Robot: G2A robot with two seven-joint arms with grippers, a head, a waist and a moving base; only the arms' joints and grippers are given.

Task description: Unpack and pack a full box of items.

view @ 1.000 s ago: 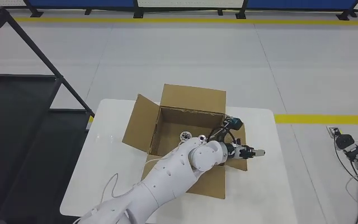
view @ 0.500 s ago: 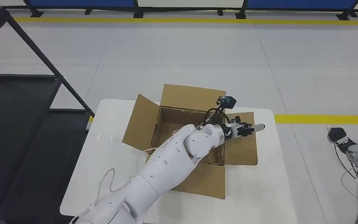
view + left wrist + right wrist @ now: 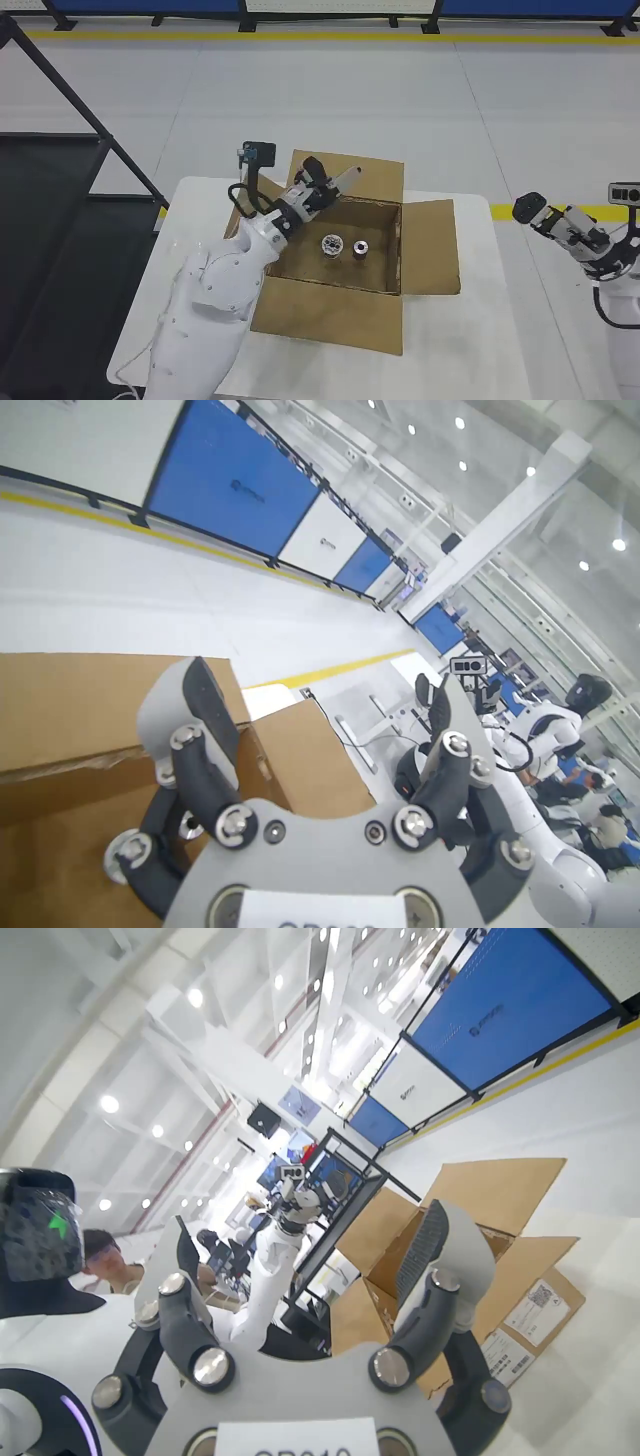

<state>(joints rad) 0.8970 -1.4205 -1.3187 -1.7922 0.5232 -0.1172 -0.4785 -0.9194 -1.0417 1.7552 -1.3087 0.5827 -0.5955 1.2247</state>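
Note:
An open cardboard box (image 3: 430, 250) stands on the white table (image 3: 190, 290), all its flaps folded out. On its floor lie two small round items, both silvery. My left gripper (image 3: 330, 175) hovers above the box's far left corner, open and empty; in its wrist view the left gripper (image 3: 320, 682) hangs over the brown box wall (image 3: 75, 700). My right gripper (image 3: 530, 208) is off the table's right side, raised. Seen from its wrist, the right gripper (image 3: 307, 1223) stands open and empty, with the box (image 3: 500, 1188) farther off.
A black metal rack (image 3: 60, 190) stands off the table's left side. The box's front flap (image 3: 330, 315) lies flat towards the table's near edge. Bare table top shows to the left and right of the box.
The left arm swung from the box's right flap across to its far left corner, uncovering the two items inside. The right arm has come farther into view at the right.

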